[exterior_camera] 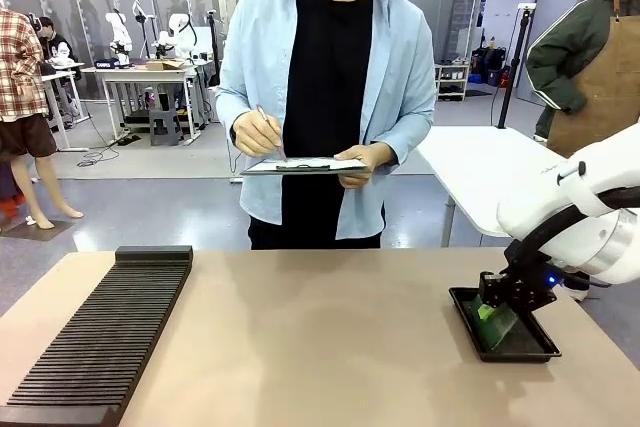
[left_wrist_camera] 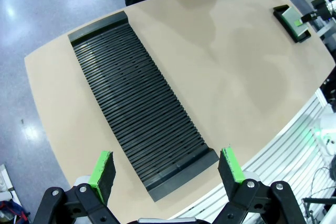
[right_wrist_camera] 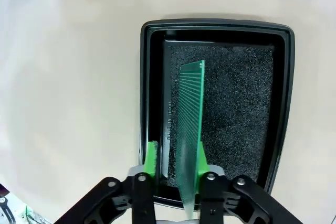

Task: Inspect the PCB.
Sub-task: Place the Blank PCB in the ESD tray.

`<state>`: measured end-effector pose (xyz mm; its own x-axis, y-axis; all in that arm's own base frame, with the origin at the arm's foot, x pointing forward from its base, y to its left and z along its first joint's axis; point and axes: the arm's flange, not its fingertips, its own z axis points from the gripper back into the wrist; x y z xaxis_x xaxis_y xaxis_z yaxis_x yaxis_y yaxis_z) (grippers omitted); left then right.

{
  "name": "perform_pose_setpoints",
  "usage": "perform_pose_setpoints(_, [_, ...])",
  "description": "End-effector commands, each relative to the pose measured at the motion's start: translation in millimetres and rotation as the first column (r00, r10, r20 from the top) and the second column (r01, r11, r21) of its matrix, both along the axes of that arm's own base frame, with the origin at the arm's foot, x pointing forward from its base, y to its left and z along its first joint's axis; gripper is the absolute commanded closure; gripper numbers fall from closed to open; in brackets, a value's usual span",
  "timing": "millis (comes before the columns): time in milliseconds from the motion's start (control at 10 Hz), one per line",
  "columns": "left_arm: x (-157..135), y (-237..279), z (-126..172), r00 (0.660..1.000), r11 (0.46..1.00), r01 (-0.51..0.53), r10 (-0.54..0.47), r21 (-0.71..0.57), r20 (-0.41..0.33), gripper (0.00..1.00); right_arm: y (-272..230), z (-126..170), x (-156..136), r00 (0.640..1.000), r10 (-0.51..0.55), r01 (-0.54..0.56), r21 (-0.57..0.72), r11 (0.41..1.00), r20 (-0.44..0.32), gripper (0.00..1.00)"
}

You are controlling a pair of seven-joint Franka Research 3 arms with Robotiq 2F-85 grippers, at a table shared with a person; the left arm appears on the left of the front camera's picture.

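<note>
The PCB (right_wrist_camera: 189,119), thin and green with a fine dotted grid, stands on its edge, tilted, in the black tray (right_wrist_camera: 215,24) with the foam floor. My right gripper (right_wrist_camera: 177,163) straddles its near end, mostly open. One green pad (right_wrist_camera: 201,163) touches the board, and a wide gap shows at the other pad (right_wrist_camera: 151,157). From the front, the right gripper (exterior_camera: 497,307) is low over the tray (exterior_camera: 520,352) at the table's right, the PCB (exterior_camera: 493,315) between its fingers. My left gripper (left_wrist_camera: 168,169) hangs open and empty high above the table's left.
A long black slotted rack (exterior_camera: 110,332) lies along the table's left side, below the left gripper as the rack (left_wrist_camera: 136,108). Across the table a person holds a clipboard (exterior_camera: 300,165) and writes on it with a pen. The tabletop (exterior_camera: 320,347) between rack and tray is bare.
</note>
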<state>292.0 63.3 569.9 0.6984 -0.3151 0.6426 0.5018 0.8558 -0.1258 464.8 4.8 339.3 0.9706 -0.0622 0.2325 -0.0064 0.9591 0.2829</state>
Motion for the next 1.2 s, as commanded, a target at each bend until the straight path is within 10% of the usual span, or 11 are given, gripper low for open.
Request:
perform_pose_setpoints(0, [-0.7,-1.3,0.6,1.000,1.000,-0.017,0.017,0.010,-0.018,0.00,2.6,9.1,0.1,1.000,-0.030,0.030,-0.026,0.999,-0.007,0.03])
perform_pose_setpoints(1100, [-0.7,-1.3,0.6,1.000,1.000,-0.017,0.017,0.010,-0.018,0.00,-4.5,19.9,0.5,0.999,-0.020,0.023,-0.053,0.998,0.048,0.00])
